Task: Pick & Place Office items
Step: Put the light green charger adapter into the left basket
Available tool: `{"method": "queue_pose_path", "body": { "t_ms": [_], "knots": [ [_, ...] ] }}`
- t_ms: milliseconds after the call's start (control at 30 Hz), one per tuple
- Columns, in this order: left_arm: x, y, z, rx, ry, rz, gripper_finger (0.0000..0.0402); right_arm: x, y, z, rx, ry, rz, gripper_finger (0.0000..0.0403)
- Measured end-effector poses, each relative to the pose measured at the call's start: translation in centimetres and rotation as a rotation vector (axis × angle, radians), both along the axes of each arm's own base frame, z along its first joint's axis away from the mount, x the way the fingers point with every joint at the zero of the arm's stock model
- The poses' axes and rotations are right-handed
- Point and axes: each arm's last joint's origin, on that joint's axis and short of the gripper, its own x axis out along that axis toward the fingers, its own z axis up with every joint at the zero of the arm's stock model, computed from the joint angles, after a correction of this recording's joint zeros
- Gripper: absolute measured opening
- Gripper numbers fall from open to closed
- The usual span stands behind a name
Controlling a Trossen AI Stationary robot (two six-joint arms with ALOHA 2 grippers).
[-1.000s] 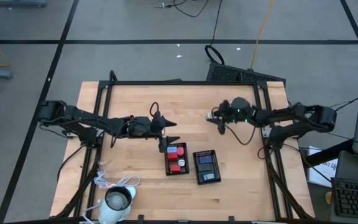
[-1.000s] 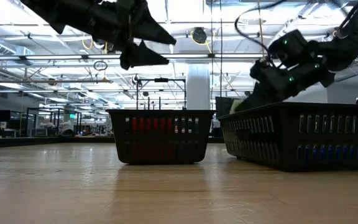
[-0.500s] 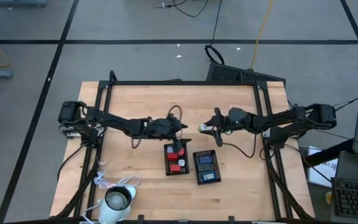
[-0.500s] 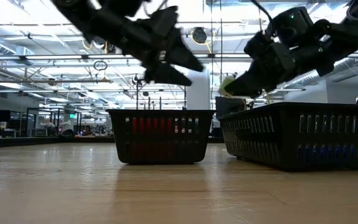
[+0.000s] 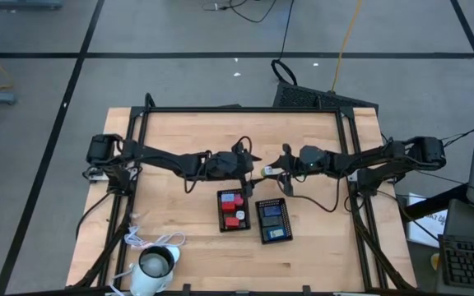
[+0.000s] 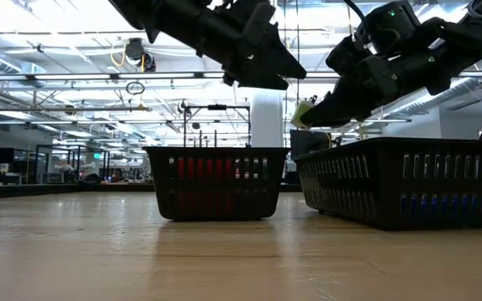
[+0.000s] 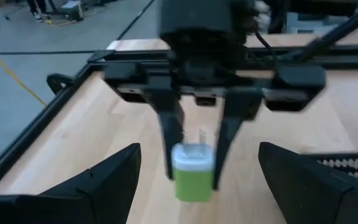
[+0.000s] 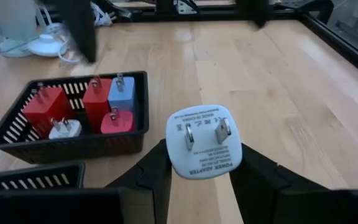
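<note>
Above the light wooden surface point(image 5: 179, 222), the right tool point(image 5: 268, 170) grips a small green-bodied wall plug with a white pronged face point(image 8: 204, 140), fingers closed on its sides. The left tool point(image 5: 256, 159) faces it just beside, spread wide and empty. Below, red, blue and white plugs point(image 8: 95, 102) sit in a black mesh tray point(image 5: 234, 210).

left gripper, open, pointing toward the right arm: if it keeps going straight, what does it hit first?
Probably the green-and-white plug adapter held in the right gripper. The left gripper faces it with open jaws, though the gap between them is unclear.
</note>
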Motion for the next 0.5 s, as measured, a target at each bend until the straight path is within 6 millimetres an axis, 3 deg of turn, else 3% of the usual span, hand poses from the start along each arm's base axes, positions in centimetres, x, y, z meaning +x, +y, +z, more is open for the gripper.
{"method": "queue_pose_path", "body": {
  "t_ms": [100,500],
  "knots": [
    [0.1,0.7,0.0,-0.029,-0.012,0.011,0.0328,0.0,0.0,0.0,-0.012,0.004,0.001,0.0121],
    [2.1,1.7,-3.3,-0.145,-0.065,-0.031,0.0328,0.1,0.0,-0.1,-0.018,0.026,-0.014,0.0122]
  ]
}}
